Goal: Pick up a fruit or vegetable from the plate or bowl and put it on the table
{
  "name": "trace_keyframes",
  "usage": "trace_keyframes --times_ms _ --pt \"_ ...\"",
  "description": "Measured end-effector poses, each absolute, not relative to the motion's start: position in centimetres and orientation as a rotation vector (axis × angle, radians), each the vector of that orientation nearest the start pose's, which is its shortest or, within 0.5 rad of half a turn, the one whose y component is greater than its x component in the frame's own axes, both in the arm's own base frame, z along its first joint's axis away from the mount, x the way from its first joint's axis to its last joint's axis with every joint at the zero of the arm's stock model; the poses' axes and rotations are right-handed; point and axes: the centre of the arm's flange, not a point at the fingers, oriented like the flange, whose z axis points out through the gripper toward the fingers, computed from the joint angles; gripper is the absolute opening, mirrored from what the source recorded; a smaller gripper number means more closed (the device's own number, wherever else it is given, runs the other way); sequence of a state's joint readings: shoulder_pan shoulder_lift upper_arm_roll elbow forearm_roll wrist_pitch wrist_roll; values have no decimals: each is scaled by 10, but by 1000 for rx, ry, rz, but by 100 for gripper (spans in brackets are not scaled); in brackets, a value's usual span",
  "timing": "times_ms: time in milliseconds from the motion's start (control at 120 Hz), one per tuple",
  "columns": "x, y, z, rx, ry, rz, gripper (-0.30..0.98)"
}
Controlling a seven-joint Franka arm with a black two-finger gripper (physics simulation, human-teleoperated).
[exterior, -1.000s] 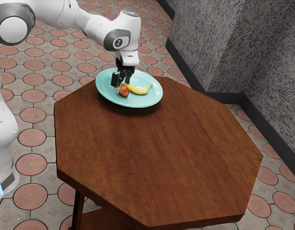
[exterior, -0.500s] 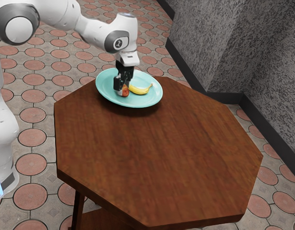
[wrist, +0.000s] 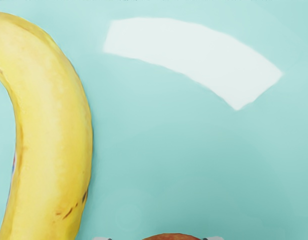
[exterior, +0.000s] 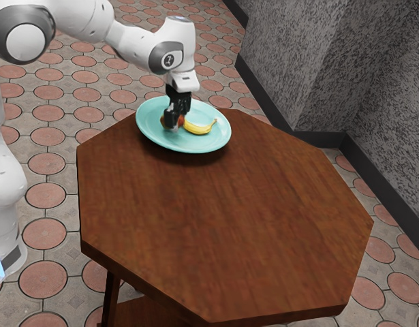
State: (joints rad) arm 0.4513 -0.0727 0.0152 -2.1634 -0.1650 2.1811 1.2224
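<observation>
Reddish-brown rounded fruit (exterior: 181,121) is gripped over the round turquoise plate (exterior: 214,141).
Black two-finger jaws (exterior: 173,125) clasp it from both sides near the curved yellow banana (exterior: 199,129); the plate sits on the brown wooden table (exterior: 223,218).

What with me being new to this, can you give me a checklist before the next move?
1. Gripper at the red fruit: ok.
2. Red fruit firmly held: cannot tell.
3. Red fruit lifted off the plate: cannot tell.
4. Banana resting on the plate: ok.
5. Plate resting on the table: ok.
6. Red fruit set down on the table: not ok, it is at the plate.
</observation>
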Motion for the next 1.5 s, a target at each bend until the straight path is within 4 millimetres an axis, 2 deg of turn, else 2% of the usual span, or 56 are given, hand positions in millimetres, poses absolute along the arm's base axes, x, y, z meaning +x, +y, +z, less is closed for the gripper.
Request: trace_keyframes --times_ms 125,250,292,367,458,650,750,825,908,1008,1125,1267,1317,1375,1442,1500 --pt "480 230 443 -2964 1042 -279 20" --pt "495 211 475 -2888 1094 -345 20" --pt "507 193 490 -2846 1141 -372 19" --pt "531 147 510 -2764 1258 -416 19" --pt "553 97 525 -2687 1373 -462 19" --pt "594 22 520 -2602 1536 -532 18" --pt "602 -11 519 -2564 1595 -553 18" --pt "604 -29 519 -2545 1616 -571 18" --pt "605 -40 520 -2536 1620 -588 18" --pt "605 -43 521 -2538 1608 -604 19" --pt "605 -40 526 -2560 1576 -631 46" --pt "605 -33 529 -2578 1541 -649 60" --pt "612 -33 548 -2561 1519 -708 63" --pt "617 -38 559 -2593 1463 -791 65" --pt "621 -46 574 -2669 1286 -822 66" --pt "622 -48 621 -2785 1029 -820 67"
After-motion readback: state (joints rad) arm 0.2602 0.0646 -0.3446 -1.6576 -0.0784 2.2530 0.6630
